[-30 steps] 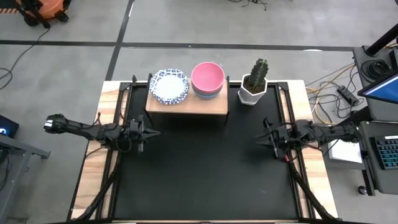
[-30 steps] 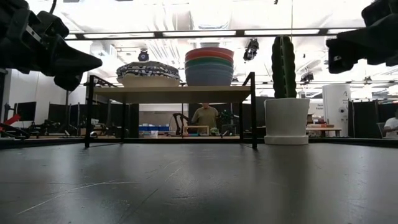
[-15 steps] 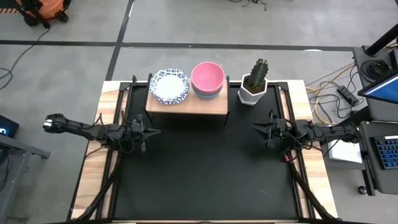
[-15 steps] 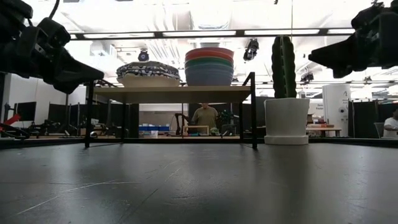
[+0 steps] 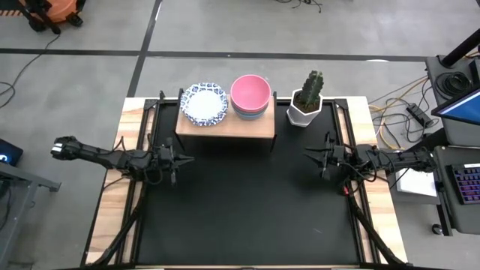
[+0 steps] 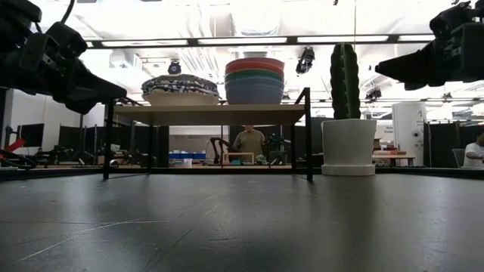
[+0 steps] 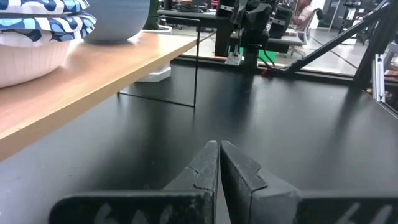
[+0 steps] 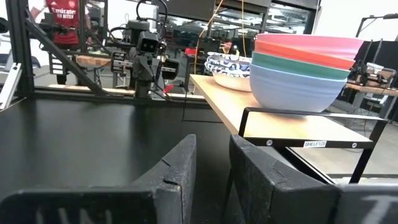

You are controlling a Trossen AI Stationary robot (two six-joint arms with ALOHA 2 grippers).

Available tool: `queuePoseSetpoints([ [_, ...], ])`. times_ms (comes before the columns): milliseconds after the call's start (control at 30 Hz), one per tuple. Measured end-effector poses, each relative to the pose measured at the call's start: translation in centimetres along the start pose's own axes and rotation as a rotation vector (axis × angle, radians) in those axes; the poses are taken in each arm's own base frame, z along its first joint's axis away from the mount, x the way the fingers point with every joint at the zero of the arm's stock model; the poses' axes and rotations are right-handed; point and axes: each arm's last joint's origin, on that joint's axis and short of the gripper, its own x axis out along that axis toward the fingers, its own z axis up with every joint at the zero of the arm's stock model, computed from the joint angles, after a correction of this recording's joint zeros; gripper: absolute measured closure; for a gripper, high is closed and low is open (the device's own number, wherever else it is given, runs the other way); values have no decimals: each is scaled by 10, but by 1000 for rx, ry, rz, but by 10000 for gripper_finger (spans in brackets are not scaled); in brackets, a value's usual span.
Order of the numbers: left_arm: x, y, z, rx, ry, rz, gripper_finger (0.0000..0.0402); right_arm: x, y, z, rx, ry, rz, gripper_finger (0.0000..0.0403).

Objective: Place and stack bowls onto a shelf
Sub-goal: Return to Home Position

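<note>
The flat light-wood shelf (image 5: 225,129) at the black bench's (image 5: 247,210) far edge holds two round stacks: white blue-patterned bowls (image 5: 204,103) and smooth plain bowls (image 5: 250,95), pink on top. Near the left edge, the left tool (image 5: 182,158) has its fingers pressed together, empty. Near the right edge, the right tool (image 5: 307,154) is slightly parted, empty.

We see a matt black worktop (image 5: 247,210), faintly scuffed and edged in pale wood. The shelf (image 5: 225,129) has a smooth light-wood top on thin black metal legs. The plain bowls (image 8: 305,74) look to us like smooth, satin plastic.
</note>
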Motion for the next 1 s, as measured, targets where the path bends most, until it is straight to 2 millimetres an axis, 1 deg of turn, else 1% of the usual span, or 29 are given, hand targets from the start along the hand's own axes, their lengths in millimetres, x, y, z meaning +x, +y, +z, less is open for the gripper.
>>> queuePoseSetpoints([
  [167,0,0,0,1,2,0,401,0,0,0,-1,1,0,312],
  [433,0,0,0,1,1,0,402,0,0,0,-1,2,0,321],
  [800,0,0,0,0,0,-1,402,0,0,0,-1,2,0,312],
  [1000,0,0,1,0,0,-1,401,0,0,0,-2,2,0,320],
])
